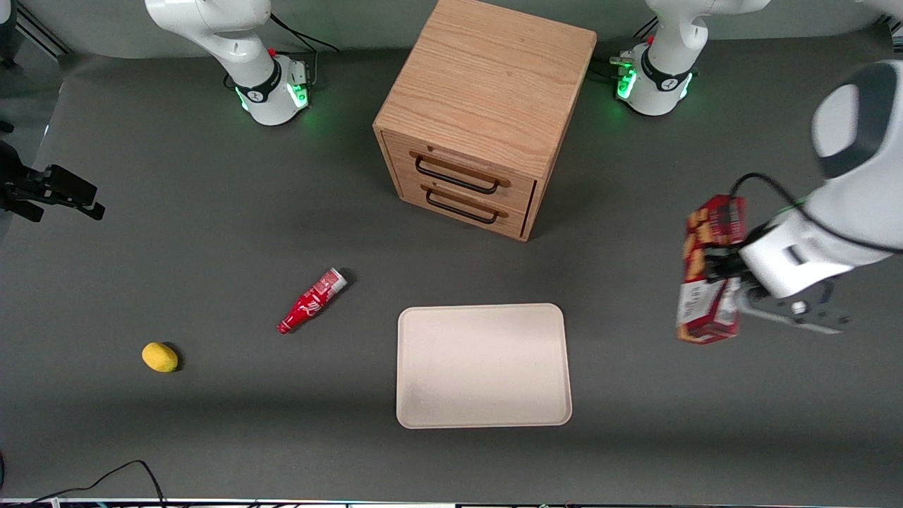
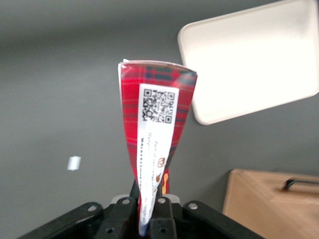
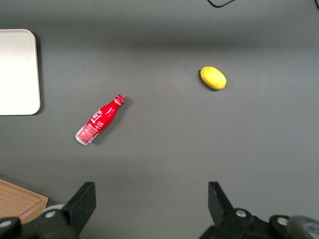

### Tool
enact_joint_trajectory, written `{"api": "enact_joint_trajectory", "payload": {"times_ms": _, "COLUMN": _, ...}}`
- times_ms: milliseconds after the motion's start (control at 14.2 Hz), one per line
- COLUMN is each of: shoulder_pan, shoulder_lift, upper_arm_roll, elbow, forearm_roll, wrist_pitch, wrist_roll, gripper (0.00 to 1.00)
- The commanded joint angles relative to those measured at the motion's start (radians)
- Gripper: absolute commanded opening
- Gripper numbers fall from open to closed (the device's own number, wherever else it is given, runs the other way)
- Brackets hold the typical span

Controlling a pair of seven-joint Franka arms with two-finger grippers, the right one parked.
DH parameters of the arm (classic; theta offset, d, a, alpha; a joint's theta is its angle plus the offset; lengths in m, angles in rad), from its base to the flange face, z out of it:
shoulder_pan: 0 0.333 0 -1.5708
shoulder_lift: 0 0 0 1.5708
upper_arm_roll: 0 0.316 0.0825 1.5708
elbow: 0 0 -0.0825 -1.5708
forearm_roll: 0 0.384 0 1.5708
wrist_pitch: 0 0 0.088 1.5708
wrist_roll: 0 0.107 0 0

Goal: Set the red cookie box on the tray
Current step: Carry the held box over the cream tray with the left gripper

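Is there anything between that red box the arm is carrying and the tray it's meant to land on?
Nothing visible. The gripper holds the red cookie box toward the working arm's end; only bare table separates it from the tray.

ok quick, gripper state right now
Gripper: shut on the red cookie box, held in the air toward the working arm's end of the table, not yet over the tray.

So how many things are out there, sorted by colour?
Red: 2, the red cookie box shut in the gripper above the table toward the working arm's end, and the soda bottle
Yellow: 1, lemon
Cream: 1, tray
Wood: 1, drawer cabinet
Total: 5
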Motion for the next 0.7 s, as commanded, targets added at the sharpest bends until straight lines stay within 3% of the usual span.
{"api": "enact_joint_trajectory", "payload": {"times_ms": 0, "shoulder_pan": -0.110, "shoulder_lift": 0.223, "upper_arm_roll": 0.011, "elbow": 0.273, "forearm_roll": 0.008, "wrist_pitch": -0.001, "wrist_roll": -0.182, "gripper": 0.00}}
{"api": "enact_joint_trajectory", "payload": {"times_ms": 282, "shoulder_pan": -0.186, "shoulder_lift": 0.360, "upper_arm_roll": 0.017, "elbow": 0.311, "forearm_roll": 0.016, "wrist_pitch": 0.193, "wrist_roll": -0.286, "gripper": 0.00}}
{"api": "enact_joint_trajectory", "payload": {"times_ms": 493, "shoulder_pan": -0.225, "shoulder_lift": 0.449, "upper_arm_roll": 0.017, "elbow": 0.312, "forearm_roll": 0.091, "wrist_pitch": 0.278, "wrist_roll": -0.342, "gripper": 0.00}}
{"api": "enact_joint_trajectory", "payload": {"times_ms": 634, "shoulder_pan": -0.223, "shoulder_lift": 0.492, "upper_arm_roll": 0.017, "elbow": 0.312, "forearm_roll": 0.093, "wrist_pitch": 0.330, "wrist_roll": -0.340, "gripper": 0.00}}
